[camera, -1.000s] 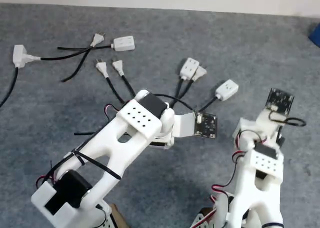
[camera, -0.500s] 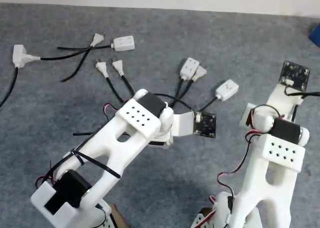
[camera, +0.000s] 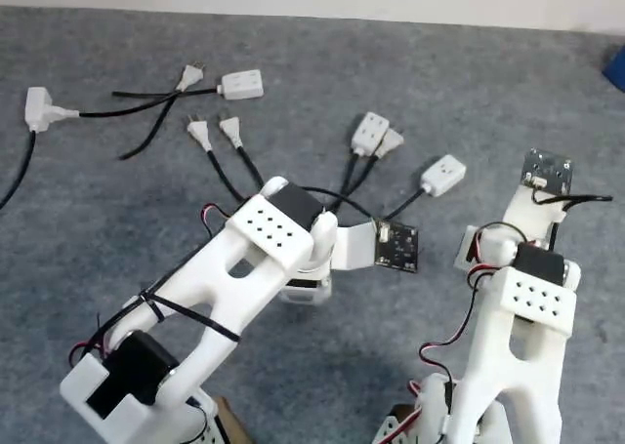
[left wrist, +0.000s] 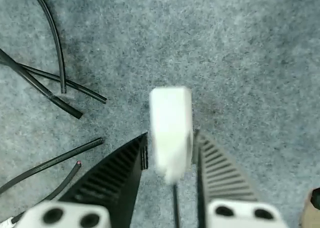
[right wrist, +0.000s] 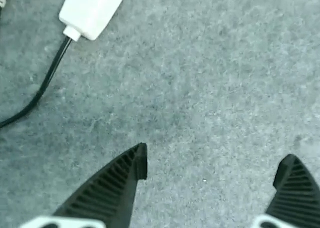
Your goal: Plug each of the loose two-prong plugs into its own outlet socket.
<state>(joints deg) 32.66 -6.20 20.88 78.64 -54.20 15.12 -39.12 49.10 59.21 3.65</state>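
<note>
Pulled back: right claw [right wrist: 216,160], spread wide over carpet [right wrist: 225,62] beside socket [right wrist: 92,10], lining up I judge. Left claw [left wrist: 170,138] releases white block [left wrist: 171,112], probably socket. Two loose plugs [camera: 199,132] close together.

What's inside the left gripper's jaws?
A white block is between the left gripper's opening jaws, with a black cord trailing from it. Its face is hidden, so socket or plug: cannot tell.

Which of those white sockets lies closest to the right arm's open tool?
The lone socket just ahead of the right tool, the right-most one seen from above; the other sockets lie farther away.
</note>
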